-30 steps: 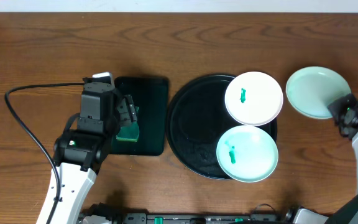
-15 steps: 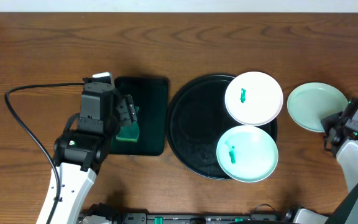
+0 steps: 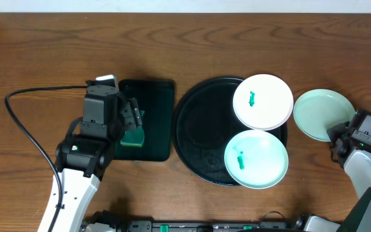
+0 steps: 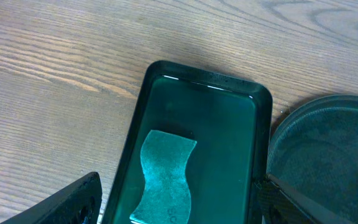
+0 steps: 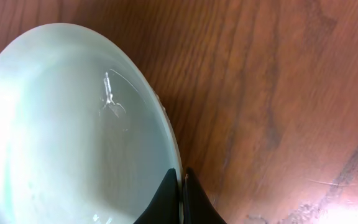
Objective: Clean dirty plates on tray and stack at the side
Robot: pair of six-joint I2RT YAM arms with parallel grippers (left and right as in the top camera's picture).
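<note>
On the round black tray (image 3: pixel 198 129) lie two dirty plates: a white plate (image 3: pixel 263 102) at the back right and a mint plate (image 3: pixel 256 159) in front of it, each with a green smear. A third mint plate (image 3: pixel 321 113) (image 5: pixel 67 130) sits off the tray on the right. My right gripper (image 3: pixel 337 133) (image 5: pixel 182 177) is shut on that plate's near rim, one finger inside and one outside. My left gripper (image 3: pixel 133 119) (image 4: pixel 179 202) stands open over a green sponge (image 4: pixel 163 177) in the small rectangular tray (image 3: pixel 148 96) (image 4: pixel 229 87).
A black cable (image 3: pixel 28 129) loops across the wood table (image 3: pixel 44 51) left of the left arm. The rectangular tray sits just left of the round tray. The table's far edge runs along the top.
The right gripper has carried the mint plate down and leftward, closer to the round tray, and the plate now lies flatter. The left arm has not moved.
</note>
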